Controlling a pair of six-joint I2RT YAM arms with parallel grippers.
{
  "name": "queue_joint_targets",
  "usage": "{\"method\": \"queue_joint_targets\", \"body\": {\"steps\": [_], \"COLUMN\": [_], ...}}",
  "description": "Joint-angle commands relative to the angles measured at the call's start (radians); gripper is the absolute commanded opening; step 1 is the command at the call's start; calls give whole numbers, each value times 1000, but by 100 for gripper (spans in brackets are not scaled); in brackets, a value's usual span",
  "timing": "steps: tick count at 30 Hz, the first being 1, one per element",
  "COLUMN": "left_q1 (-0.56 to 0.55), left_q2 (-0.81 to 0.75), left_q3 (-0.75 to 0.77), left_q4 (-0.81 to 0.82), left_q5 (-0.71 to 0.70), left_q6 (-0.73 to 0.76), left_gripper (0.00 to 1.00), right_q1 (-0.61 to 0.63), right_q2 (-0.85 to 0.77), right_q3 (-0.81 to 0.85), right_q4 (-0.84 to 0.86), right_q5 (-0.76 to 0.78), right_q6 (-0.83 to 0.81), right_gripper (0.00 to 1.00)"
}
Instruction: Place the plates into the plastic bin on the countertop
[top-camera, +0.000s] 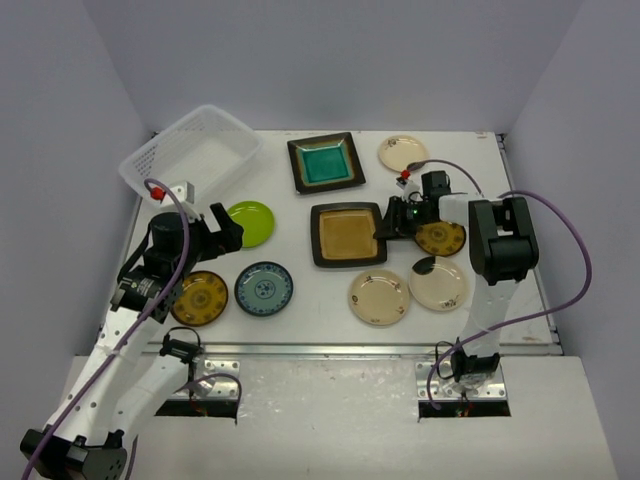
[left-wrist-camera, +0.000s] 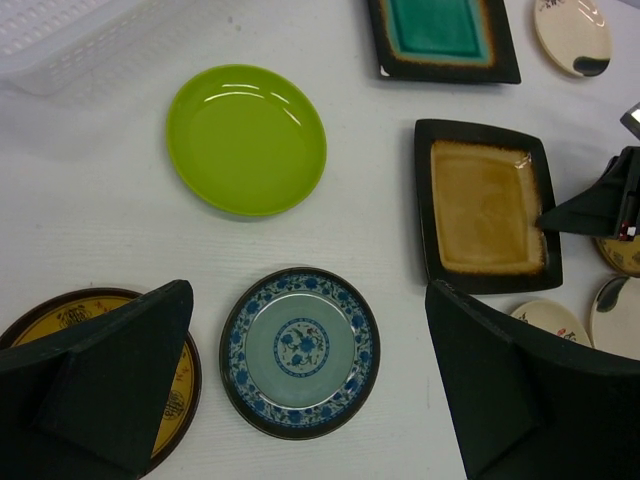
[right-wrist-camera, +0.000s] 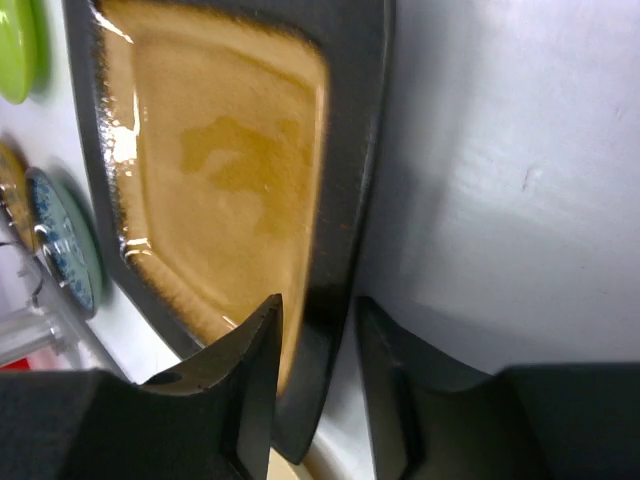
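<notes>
Several plates lie on the white countertop (top-camera: 300, 320). My right gripper (top-camera: 384, 229) (right-wrist-camera: 318, 305) is closing over the right rim of the amber square plate (top-camera: 345, 234) (right-wrist-camera: 220, 170), one finger inside the rim and one outside; the plate still rests flat. The left gripper (top-camera: 228, 228) (left-wrist-camera: 308, 290) hovers open with nothing in it, above the blue-patterned plate (left-wrist-camera: 300, 352) and next to the lime green plate (left-wrist-camera: 246, 138). The plastic bin (top-camera: 135, 165) stands at the back left with nothing visible inside.
A teal square plate (top-camera: 325, 163) and a cream plate (top-camera: 402, 153) lie at the back. Mustard-patterned plates (top-camera: 440, 238) sit at the front left (top-camera: 199, 298) and under the right arm. Two cream plates (top-camera: 378, 296) (top-camera: 438, 283) lie near the metal front rail.
</notes>
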Motion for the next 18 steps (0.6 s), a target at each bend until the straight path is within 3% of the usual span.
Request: {"method": "queue_joint_targets", "body": {"steps": [1, 2, 5, 8, 18], "left_q1": [-16, -18, -25, -28, -40], "left_q2": [-6, -6, -5, 1, 18], "left_q3": [2, 2, 1, 1, -1], "left_q4": [46, 46, 50, 49, 69], "left_q5": [17, 17, 23, 28, 127], "left_q6": [15, 15, 16, 16, 23], "left_gripper": [100, 100, 100, 100, 100], "right_q1": [-20, -24, -36, -46, -51], "right_q2": [39, 39, 42, 38, -147], "right_q3": [-15, -20, -39, -47, -134], "right_q4": [32, 38, 61, 78, 254], "right_q5": [-52, -55, -86, -122, -316], "right_q6": [19, 24, 51, 69, 227], "right_gripper": [34, 31, 10, 0, 0]}}
